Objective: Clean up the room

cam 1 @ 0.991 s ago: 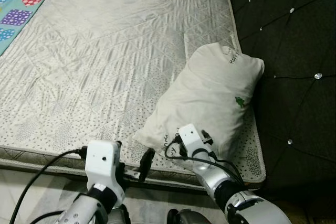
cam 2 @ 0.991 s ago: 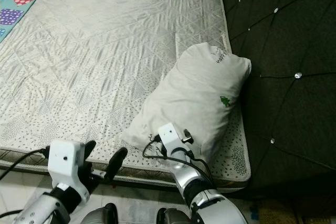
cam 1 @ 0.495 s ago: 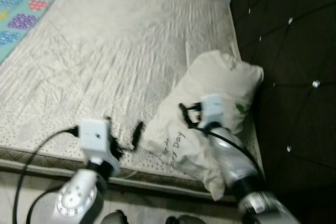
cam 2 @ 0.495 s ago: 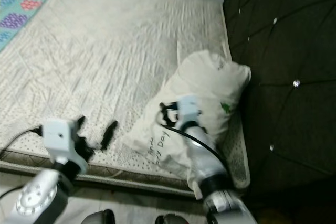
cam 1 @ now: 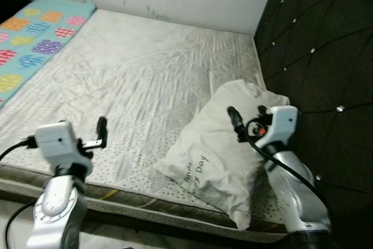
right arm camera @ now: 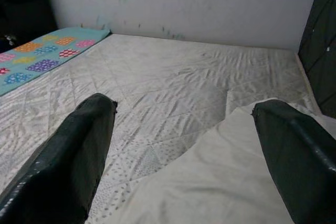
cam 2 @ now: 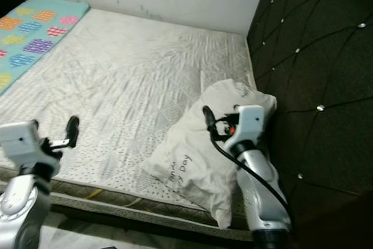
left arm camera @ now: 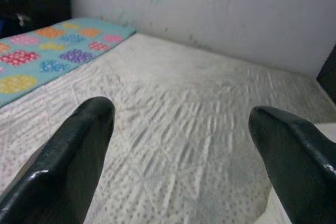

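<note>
Pillow (cam 1: pixel 224 153) lies at the lower right of the head views, on the bare quilted mattress (cam 1: pixel 140 80) just beside the dark tufted headboard (cam 1: pixel 317 45); black writing on its near corner reads "Day" — the word before it is too creased to read. Above the pillow hangs the right gripper (right arm camera: pixel 184 153), fingers spread wide, pillow cloth beneath them in its wrist view. At lower left, the left gripper (left arm camera: pixel 184 156) hovers over the mattress edge, also spread wide and holding nothing. A turquoise patterned sheet (cam 1: pixel 32 33) sits upper left — both wrist views show it too, below a marked white wall (left arm camera: pixel 210 9).
</note>
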Available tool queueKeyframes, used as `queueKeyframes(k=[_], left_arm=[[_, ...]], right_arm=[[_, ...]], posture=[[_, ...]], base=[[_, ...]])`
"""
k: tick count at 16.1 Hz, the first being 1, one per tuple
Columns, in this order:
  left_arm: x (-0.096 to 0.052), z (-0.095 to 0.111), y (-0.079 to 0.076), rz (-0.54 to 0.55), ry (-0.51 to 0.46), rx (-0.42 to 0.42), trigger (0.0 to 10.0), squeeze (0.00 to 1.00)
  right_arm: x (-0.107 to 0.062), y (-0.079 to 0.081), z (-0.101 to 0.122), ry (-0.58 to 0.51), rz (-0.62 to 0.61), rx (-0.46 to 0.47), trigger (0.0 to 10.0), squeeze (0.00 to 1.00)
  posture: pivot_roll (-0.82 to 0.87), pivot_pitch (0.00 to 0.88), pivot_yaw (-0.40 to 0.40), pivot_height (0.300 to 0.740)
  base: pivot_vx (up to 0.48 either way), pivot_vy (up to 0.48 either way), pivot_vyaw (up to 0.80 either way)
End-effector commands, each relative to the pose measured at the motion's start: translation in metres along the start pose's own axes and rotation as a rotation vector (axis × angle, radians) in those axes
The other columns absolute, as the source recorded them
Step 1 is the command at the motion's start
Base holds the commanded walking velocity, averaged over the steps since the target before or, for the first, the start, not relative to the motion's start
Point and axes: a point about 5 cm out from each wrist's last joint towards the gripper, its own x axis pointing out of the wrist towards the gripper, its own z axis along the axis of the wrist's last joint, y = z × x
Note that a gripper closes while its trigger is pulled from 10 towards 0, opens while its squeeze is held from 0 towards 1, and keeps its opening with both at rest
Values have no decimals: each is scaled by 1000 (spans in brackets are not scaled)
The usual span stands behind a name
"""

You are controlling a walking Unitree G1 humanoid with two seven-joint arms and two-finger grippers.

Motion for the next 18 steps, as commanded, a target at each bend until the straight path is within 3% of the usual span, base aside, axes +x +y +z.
queueKeyframes(k=[1, 4, 8, 12, 16, 18], left_arm=[[4, -3, 3, 24, -12, 13, 10000, 0], [14, -7, 6, 47, -46, 23, 10000, 0], [12, -13, 11, 61, -55, 33, 10000, 0], [19, -11, 7, 49, -91, 27, 10000, 0], [22, -13, 5, 32, -94, 20, 10000, 0], [23, -15, 2, 28, -87, 9, 10000, 0]], right_arm=[[-2, -5, 10, -34, -17, -36, 10000, 0], [0, -8, 14, -19, -6, -82, 10000, 0], [-6, -24, 1, 44, -69, -106, 10000, 0], [-6, -29, 3, 43, -78, -148, 10000, 0], [-12, -33, 0, 42, -93, -174, 10000, 0], [-18, -39, -2, 68, -123, -166, 10000, 0]], posture=[[-33, 0, -76, 740], [-35, 0, -91, 740], [-25, 0, -125, 740], [-45, 0, -107, 740], [-80, 0, -83, 740], [-92, 0, -72, 740]], base=[[0, 0, 0], [0, 0, 0], [0, 0, 0], [0, 0, -733], [0, 0, 0], [0, 0, -800]])
